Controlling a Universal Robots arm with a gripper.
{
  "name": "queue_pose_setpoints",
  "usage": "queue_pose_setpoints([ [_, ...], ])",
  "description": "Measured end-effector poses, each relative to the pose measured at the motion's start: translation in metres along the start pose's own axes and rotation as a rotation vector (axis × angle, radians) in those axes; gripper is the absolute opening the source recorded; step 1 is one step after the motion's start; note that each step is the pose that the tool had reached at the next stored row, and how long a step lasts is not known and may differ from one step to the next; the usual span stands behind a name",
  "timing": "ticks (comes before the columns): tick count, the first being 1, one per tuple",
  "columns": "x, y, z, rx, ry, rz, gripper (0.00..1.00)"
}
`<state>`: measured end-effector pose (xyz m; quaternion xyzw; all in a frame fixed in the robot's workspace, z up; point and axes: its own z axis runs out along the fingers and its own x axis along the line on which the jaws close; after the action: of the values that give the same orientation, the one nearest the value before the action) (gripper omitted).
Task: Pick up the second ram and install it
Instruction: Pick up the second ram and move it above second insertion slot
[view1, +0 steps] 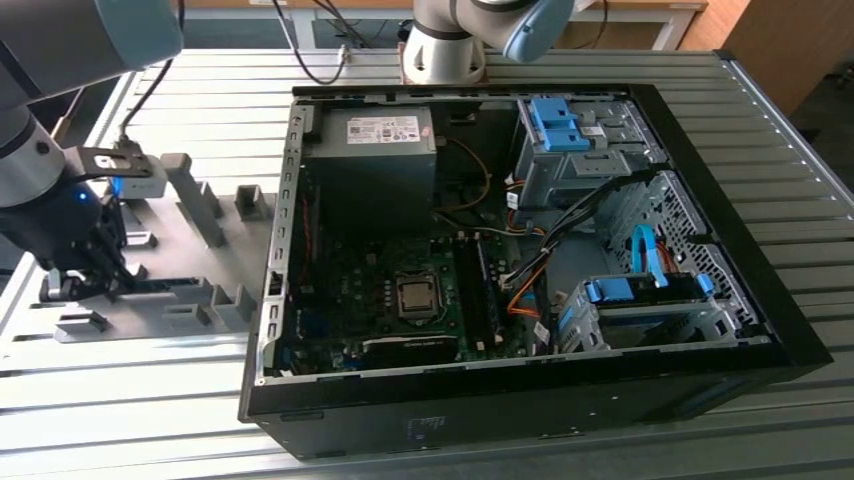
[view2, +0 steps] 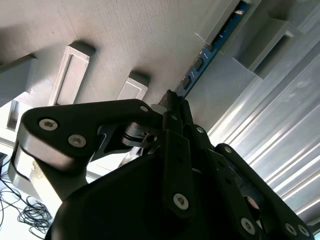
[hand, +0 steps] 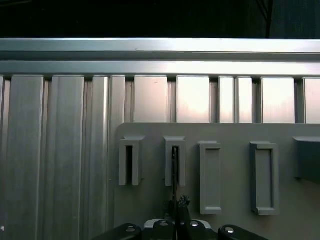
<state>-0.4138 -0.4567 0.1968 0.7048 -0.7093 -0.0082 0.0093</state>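
Observation:
The second ram (view2: 210, 47) is a thin blue-green board with dark chips, standing on edge in a grey holder block (view2: 227, 25) in the second wrist view. In the first wrist view it shows edge-on as a dark sliver (hand: 175, 170) in a slotted block (hand: 175, 162). My gripper (view2: 172, 100) has its black fingers drawn together on the stick's near end, and the first wrist view shows the gripper (hand: 176, 204) pinching the same edge. In the exterior view the gripper (view1: 83, 285) is low over the grey holder plate (view1: 200, 255), at the exterior view's left of the computer.
The open computer case (view1: 787, 300) lies in the middle, with the motherboard's processor socket (view1: 416, 297) and memory slots (view1: 474, 290) exposed. Bright blue drive latches (view1: 561, 125) sit on its far side. Several grey holder blocks (view1: 203, 205) stand on the plate. A ribbed metal table (view1: 134, 400) lies underneath.

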Motion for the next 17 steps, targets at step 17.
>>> queue_pose_setpoints([
  [17, 0.0001, 0.0007, -0.028, 0.0, 0.0, 0.0, 0.14],
])
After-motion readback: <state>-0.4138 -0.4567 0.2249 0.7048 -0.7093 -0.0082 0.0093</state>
